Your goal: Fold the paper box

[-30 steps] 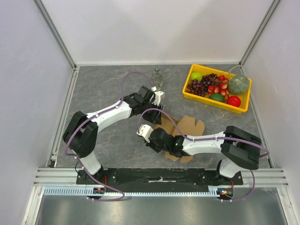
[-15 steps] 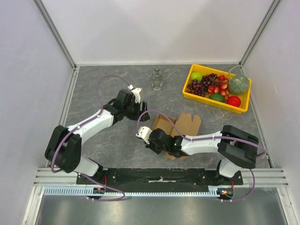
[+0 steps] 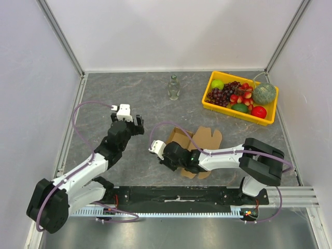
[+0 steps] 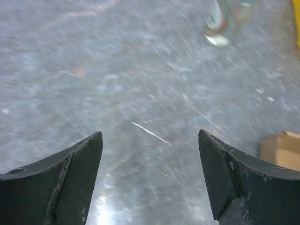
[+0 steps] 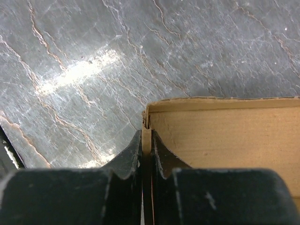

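**One-Sided Pinch Risks a Buckled Wall**

The right gripper (image 5: 146, 142) is clamped on one thin upright wall of the paper box (image 3: 207, 137), mid-way across the desk (image 3: 104, 93). The left gripper (image 4: 150, 136) hangs wide and empty, well apart. Unsupported, the cardboard could crease, slip or drag.

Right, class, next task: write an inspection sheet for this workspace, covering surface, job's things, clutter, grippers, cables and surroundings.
surface: grey marbled tabletop, glare patches.
job's things: paper box, brown, partly folded, by the right arm.
clutter: glass bottle upright; yellow tray holding fruit, far right.
grippers: left gripper open over bare table; right gripper shut on a box wall.
cables: purple cables looped along both arms.
surroundings: white walls, aluminium frame.
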You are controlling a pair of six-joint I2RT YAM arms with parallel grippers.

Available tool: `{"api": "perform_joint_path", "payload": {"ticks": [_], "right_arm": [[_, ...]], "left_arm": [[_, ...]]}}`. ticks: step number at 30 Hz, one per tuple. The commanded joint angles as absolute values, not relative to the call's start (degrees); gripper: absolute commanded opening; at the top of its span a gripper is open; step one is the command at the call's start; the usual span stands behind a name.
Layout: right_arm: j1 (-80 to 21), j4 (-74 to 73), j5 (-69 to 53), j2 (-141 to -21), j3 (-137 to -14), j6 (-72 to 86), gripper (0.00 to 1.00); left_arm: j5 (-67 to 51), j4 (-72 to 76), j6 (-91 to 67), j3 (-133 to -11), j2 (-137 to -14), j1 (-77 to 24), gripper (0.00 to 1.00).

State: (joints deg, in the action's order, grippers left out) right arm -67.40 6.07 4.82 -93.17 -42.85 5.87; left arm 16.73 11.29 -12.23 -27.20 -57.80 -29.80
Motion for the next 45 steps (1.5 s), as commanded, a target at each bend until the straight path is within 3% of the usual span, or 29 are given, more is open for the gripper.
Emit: {"api": "perform_joint_path", "payload": {"ticks": [1,8,17,19,22,24,25,45], "right_arm": [[-67.6,5.4,2.1,-96.1,-46.5,6.4,0.12],[-67.7,2.8,3.2,-97.4,-48.3,7.3,0.1],[-67.9,1.9,3.4,-95.9,-48.4,7.9,0.1],[-67.9,1.9,3.6,-95.7,-48.3,8.0,0.11],[-67.9,1.9,3.3,-96.2,-48.4,8.5,0.11],[-67.9,2.0,3.1,-96.3,-48.3,9.1,0.11],[-67.9,1.9,3.2,-96.3,-48.3,9.3,0.11],[-68.4,-3.6,5.2,-96.7,-49.3,9.5,0.11]], "left_arm": [[27.9,29.4,-0.9,-20.6,-56.5,-25.6,0.89],[14.4,54.8,1.9,-10.0,-64.6,-11.7,0.88],[10.1,77.0,3.5,-9.1,-84.8,-7.6,0.84],[9.1,68.9,2.2,-10.2,-81.7,-7.5,0.83],[12.6,69.8,1.6,-10.9,-82.6,-7.6,0.82],[13.1,70.0,1.3,-11.1,-83.4,-7.5,0.94],[13.3,71.2,1.4,-10.9,-83.5,-7.5,0.94],[13.1,70.0,1.1,-11.2,-83.2,-7.5,0.98]]}}
